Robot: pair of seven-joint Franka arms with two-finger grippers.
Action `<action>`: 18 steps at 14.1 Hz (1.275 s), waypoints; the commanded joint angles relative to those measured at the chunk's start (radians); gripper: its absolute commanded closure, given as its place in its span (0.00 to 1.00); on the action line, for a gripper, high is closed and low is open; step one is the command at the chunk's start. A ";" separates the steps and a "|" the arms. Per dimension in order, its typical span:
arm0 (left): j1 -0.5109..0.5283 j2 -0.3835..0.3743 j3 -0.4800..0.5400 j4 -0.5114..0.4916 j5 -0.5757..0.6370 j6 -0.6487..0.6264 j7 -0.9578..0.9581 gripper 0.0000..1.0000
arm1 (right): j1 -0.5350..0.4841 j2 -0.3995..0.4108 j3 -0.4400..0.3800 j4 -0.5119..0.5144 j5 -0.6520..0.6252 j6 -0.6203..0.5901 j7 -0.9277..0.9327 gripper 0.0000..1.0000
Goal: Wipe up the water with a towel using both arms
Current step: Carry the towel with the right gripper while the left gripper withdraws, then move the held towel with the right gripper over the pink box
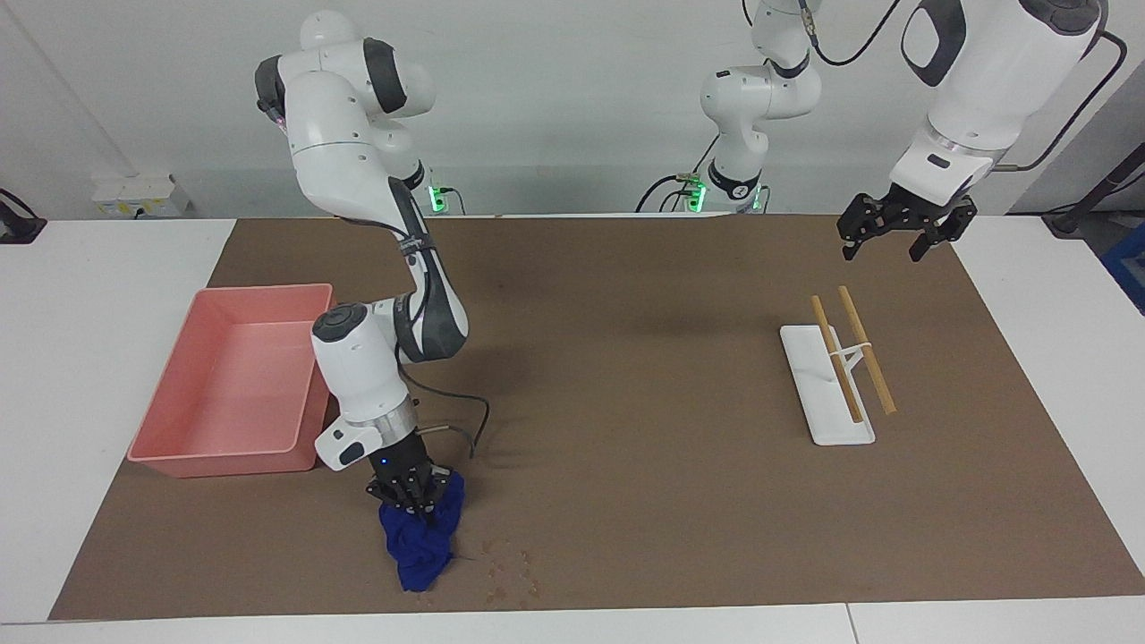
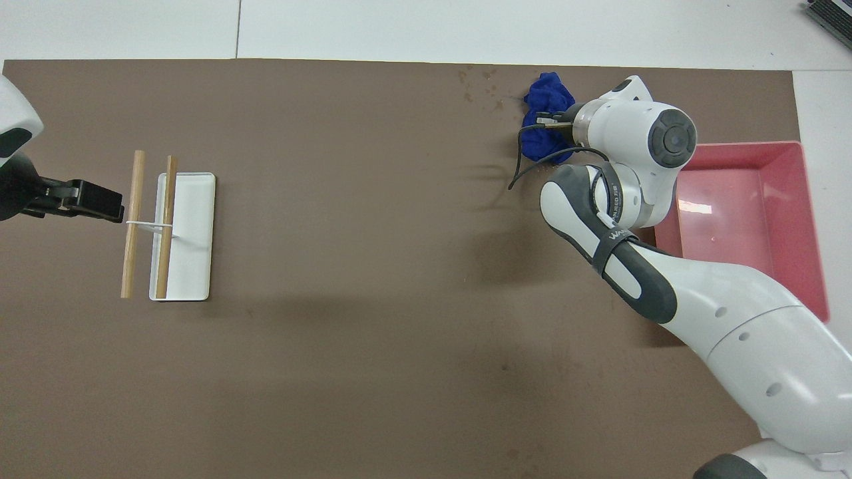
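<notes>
Now: right end effector [image 1: 414, 504] pinching towel [image 1: 420, 546], bunched on desk [image 1: 626, 501] beside water [image 1: 510, 572]. Drag sideways across droplets, pressing flat. Left end effector [image 1: 899, 234] spread, waiting over desk.

Mat [image 1: 626, 429] middle bare; pink tray [image 1: 224, 385] beside towel [image 1: 420, 546]; chopstick rest [image 1: 827, 385] apart.

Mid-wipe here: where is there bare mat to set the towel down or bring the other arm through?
Bare mat lies between the pink tray and the white stand with its two sticks. It is crowded at the mat's edge farthest from the robots: right claw shut on the towel, water beside it. The left claw waits open.
</notes>
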 commanded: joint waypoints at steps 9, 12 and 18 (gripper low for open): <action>-0.008 -0.026 0.008 -0.027 -0.001 -0.001 0.004 0.00 | 0.002 -0.188 0.011 -0.252 -0.008 -0.202 -0.012 1.00; -0.008 -0.026 0.008 -0.027 -0.001 -0.001 0.004 0.00 | 0.004 -0.293 0.009 -0.361 -0.008 -0.264 -0.012 1.00; -0.008 -0.026 0.008 -0.027 -0.001 -0.001 0.004 0.00 | -0.004 -0.518 0.009 -0.484 -0.008 -0.557 -0.015 1.00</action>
